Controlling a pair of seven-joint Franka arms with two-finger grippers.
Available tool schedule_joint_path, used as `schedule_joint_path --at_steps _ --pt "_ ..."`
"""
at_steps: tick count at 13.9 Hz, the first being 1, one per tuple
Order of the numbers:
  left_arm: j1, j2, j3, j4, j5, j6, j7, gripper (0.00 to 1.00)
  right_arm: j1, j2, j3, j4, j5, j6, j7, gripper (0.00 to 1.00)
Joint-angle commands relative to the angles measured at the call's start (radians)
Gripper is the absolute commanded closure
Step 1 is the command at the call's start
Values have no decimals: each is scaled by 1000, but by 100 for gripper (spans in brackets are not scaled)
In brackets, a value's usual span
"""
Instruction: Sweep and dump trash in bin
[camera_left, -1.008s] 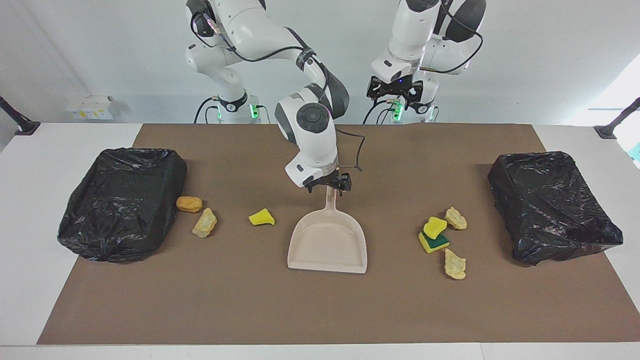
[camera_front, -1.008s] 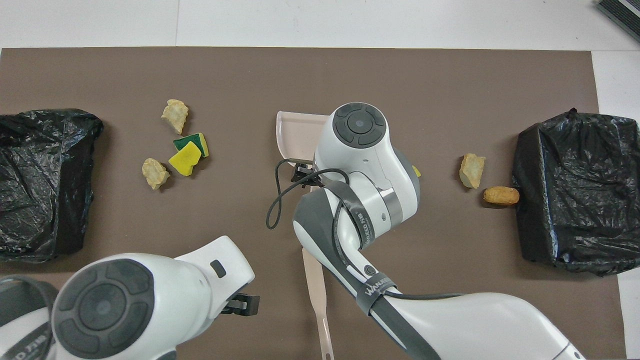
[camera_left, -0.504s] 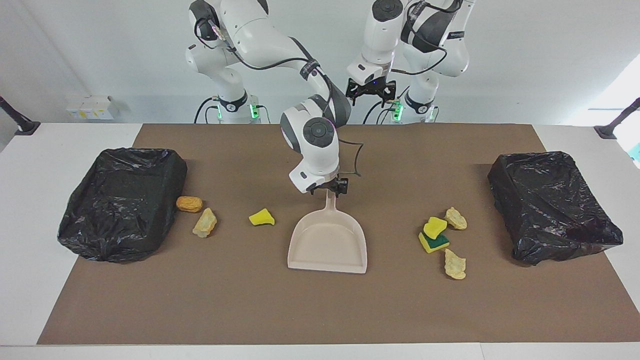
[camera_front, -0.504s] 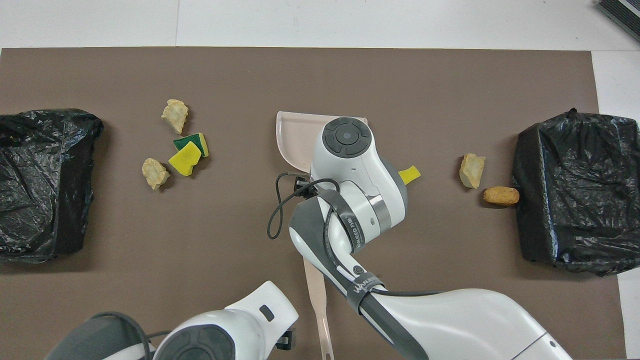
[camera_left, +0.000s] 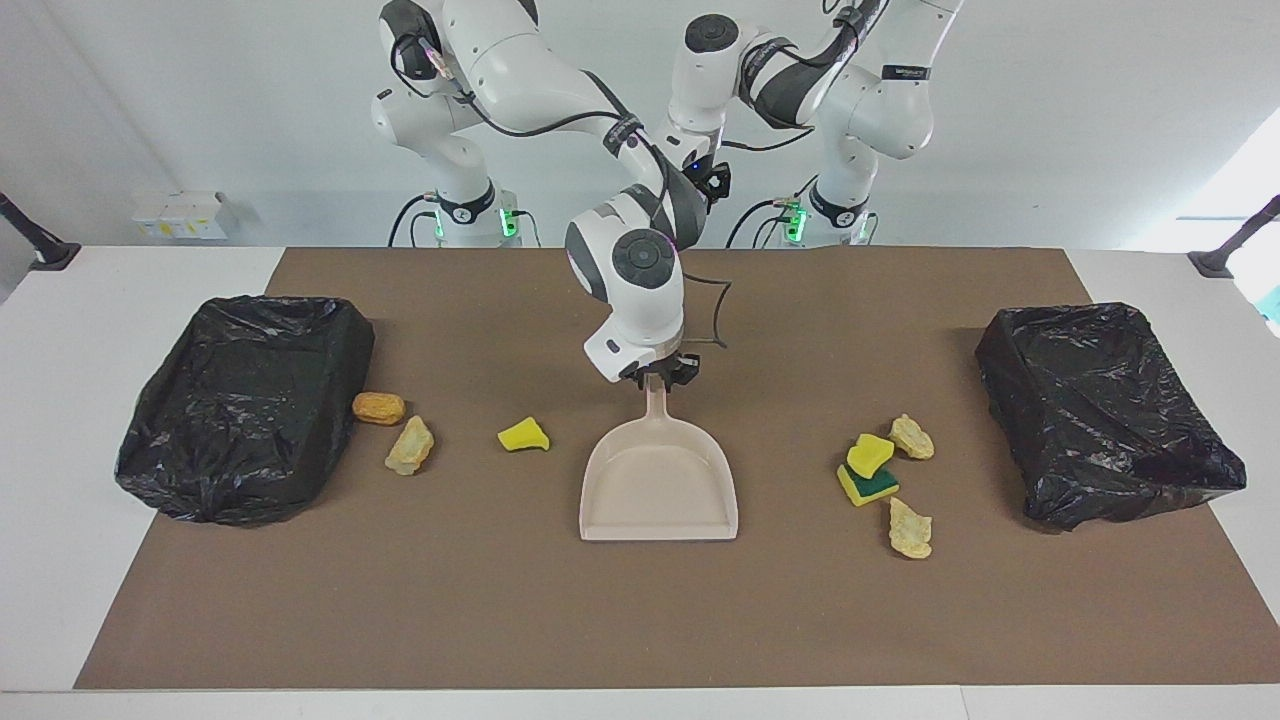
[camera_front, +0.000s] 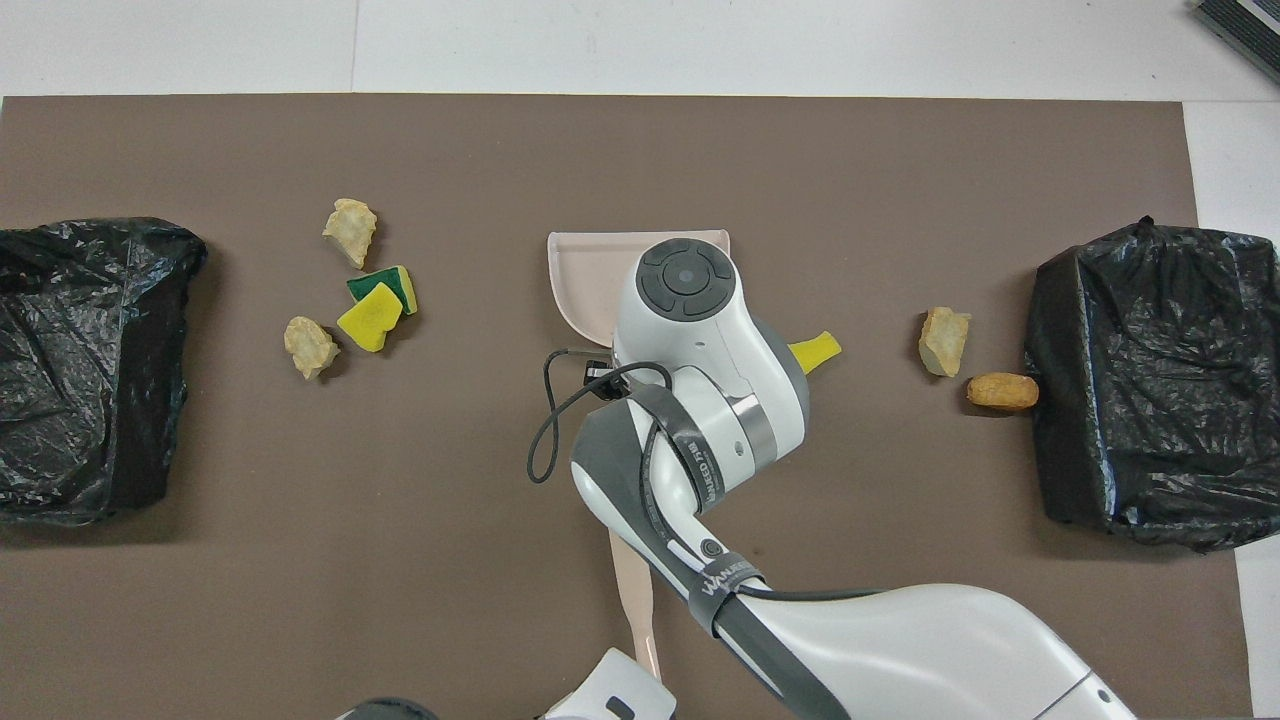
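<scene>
My right gripper (camera_left: 657, 378) is shut on the handle of the beige dustpan (camera_left: 658, 490), which lies flat mid-mat; in the overhead view (camera_front: 585, 275) my wrist covers most of it. Toward the right arm's end lie a yellow sponge piece (camera_left: 524, 435), a tan chunk (camera_left: 411, 445) and an orange-brown lump (camera_left: 379, 408). Toward the left arm's end lie a yellow-green sponge (camera_left: 866, 485) with a yellow piece (camera_left: 870, 453) on it and two tan chunks (camera_left: 912, 437) (camera_left: 910, 528). My left gripper (camera_left: 712, 182) is raised over the mat's edge nearest the robots.
Two black bag-lined bins stand at the mat's ends, one (camera_left: 245, 400) touching the orange-brown lump, the other (camera_left: 1105, 410) at the left arm's end. A beige stick (camera_front: 632, 590) lies on the mat nearer to the robots than the dustpan, its ends hidden.
The left arm swung its raised gripper toward the table's middle and drew almost out of the overhead view. The right gripper turned the dustpan slightly, squaring its open edge.
</scene>
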Motion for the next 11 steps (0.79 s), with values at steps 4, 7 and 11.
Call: schedule_joint_path --at_steps 4,7,11 --pt "-100 132 18 -13 -30 203 -180 0 -28 -33 -3 -9 -1 1 -237 100" --pt "-100 183 18 -6 -29 248 -189 0 -78 -75 -5 -13 0 -39 -425 100" --pt "-100 204 18 -4 -29 252 -173 0 -155 -118 -8 -16 -3 -110 -744 100"
